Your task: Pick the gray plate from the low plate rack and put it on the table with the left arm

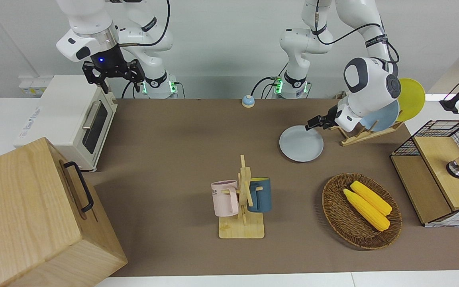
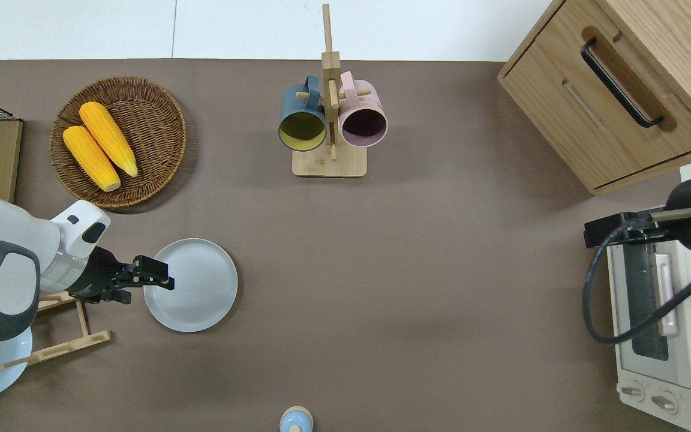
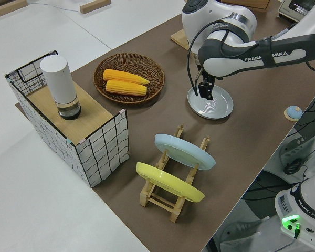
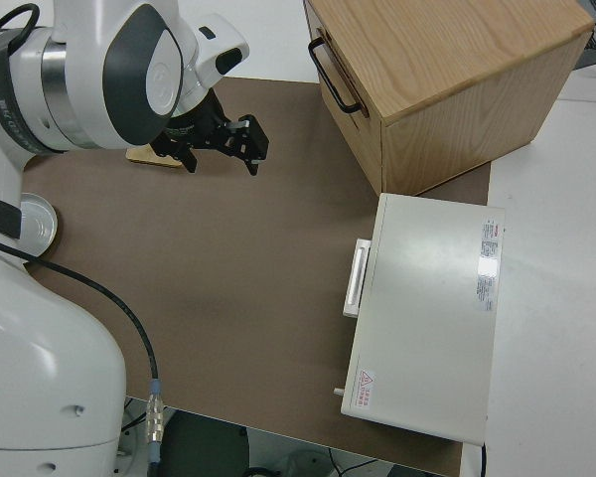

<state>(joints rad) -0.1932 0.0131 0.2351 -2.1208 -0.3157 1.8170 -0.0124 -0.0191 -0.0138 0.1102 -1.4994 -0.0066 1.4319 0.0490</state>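
The gray plate (image 1: 301,144) lies flat on the brown table (image 1: 173,131), beside the low plate rack (image 1: 357,135) toward the left arm's end; it also shows in the overhead view (image 2: 192,287) and the left side view (image 3: 215,105). My left gripper (image 2: 156,281) is open at the plate's rim on the rack's side, its fingers apart and off the plate. It also shows in the front view (image 1: 317,122). The right gripper (image 1: 112,77) is open and parked.
A light-blue plate (image 1: 387,115) and a yellow plate (image 1: 412,97) stand in the rack. A wicker basket (image 1: 333,211) with corn lies farther from the robots than the plate. A mug stand (image 1: 243,199), toaster oven (image 1: 70,115), wooden cabinet (image 1: 34,215) and wire crate (image 1: 440,171) stand around.
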